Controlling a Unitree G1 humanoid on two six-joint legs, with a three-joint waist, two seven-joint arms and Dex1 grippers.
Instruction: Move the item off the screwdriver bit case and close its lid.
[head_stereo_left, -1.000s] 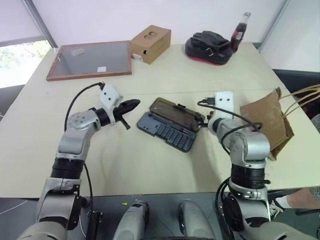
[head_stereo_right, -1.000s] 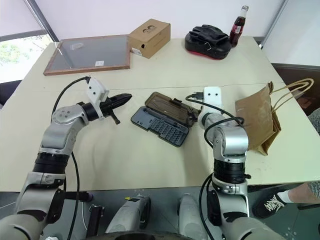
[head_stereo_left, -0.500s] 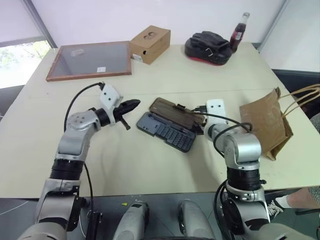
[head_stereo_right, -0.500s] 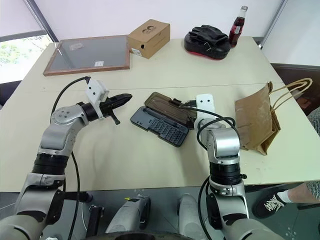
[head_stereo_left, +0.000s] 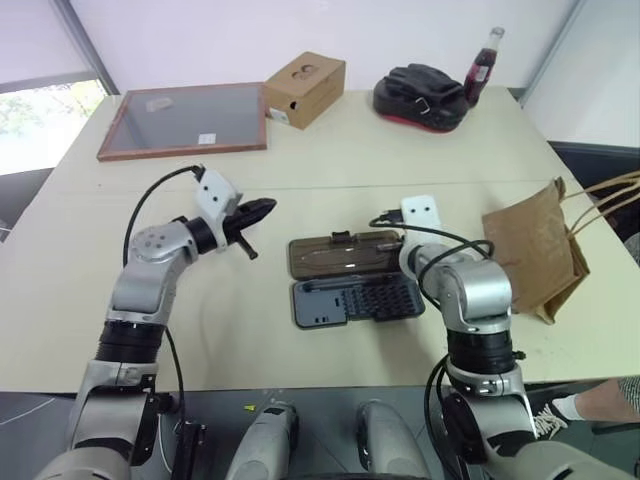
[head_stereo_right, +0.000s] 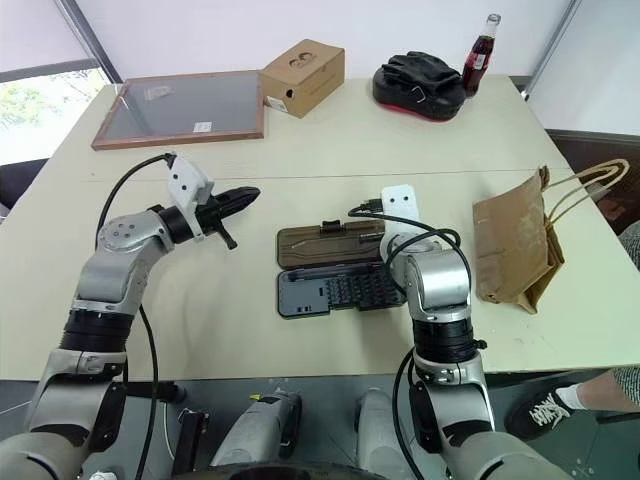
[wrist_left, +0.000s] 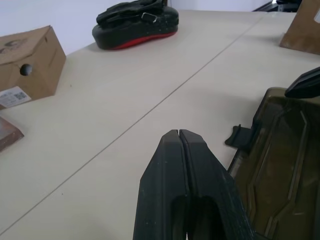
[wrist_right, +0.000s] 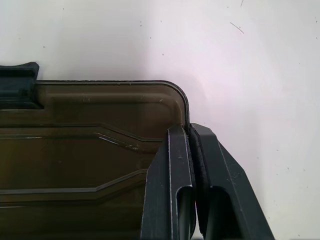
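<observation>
One thin, stiff lid (head_stereo_right: 325, 243) lies flat open at twelve o'clock of its tray, likely light, with the right hand (wrist_right: 189, 131) pinched together on its corner rim, while the left hand (head_stereo_right: 246, 194) hovers closed on nothing.

A wide cream table (head_stereo_left: 330, 150) with a thin seam running left to right fills the scene. A plain pale wall (head_stereo_left: 220, 35) rises at the far side. At far left, a bright window (head_stereo_left: 40, 110) with a grey frame shows greenery. Dark floor (head_stereo_left: 600, 160) lies at right.
</observation>
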